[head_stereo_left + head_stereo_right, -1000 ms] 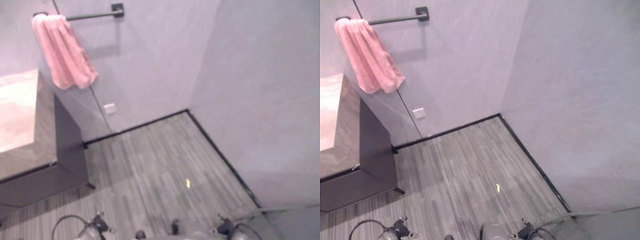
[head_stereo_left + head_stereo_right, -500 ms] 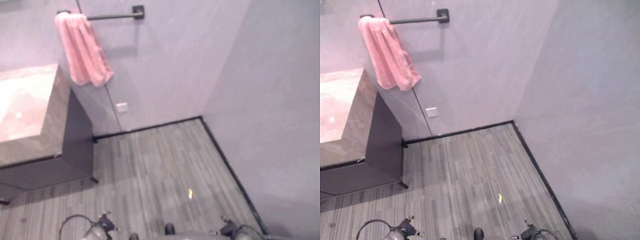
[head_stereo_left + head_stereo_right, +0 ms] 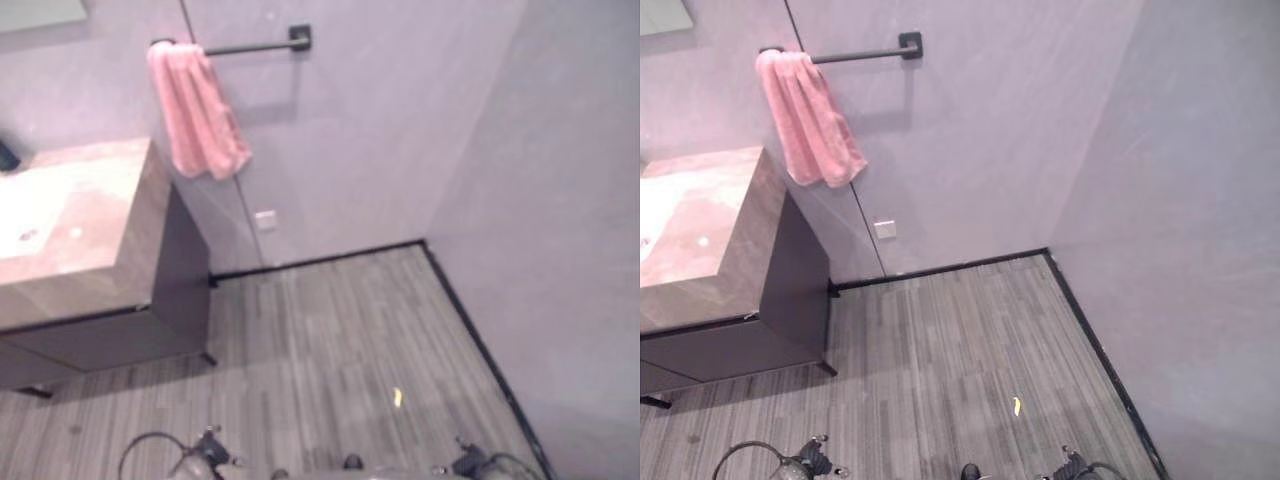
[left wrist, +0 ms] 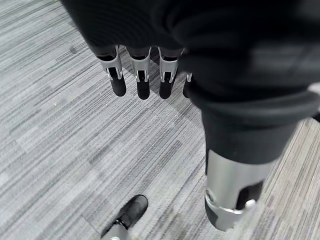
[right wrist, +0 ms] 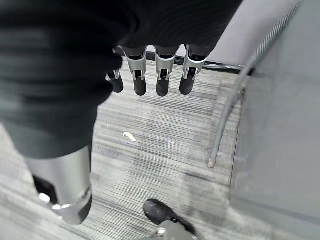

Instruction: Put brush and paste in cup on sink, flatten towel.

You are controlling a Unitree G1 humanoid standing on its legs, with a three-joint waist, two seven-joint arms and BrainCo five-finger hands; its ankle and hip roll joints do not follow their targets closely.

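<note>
A pink towel (image 3: 198,112) hangs bunched at the left end of a dark wall rail (image 3: 255,46). Beside and below it stands the stone-topped sink counter (image 3: 110,215), with a pale basin (image 3: 25,215) at the view's left edge. A small dark object (image 3: 6,155) sits at the back of the counter, too cut off to identify. My left hand (image 4: 142,80) hangs over the striped grey floor with straight fingers and holds nothing. My right hand (image 5: 160,75) hangs the same way, open and empty, near the wall.
A dark cabinet (image 3: 790,290) carries the counter. A white socket plate (image 3: 265,220) is low on the wall. A small yellow scrap (image 3: 397,398) lies on the floor. Two grey walls meet at a corner (image 3: 1048,250). A grey hose (image 5: 250,75) runs along the wall.
The camera has turned left, so the whole picture has shifted right and more of the counter and basin shows. No object has moved.
</note>
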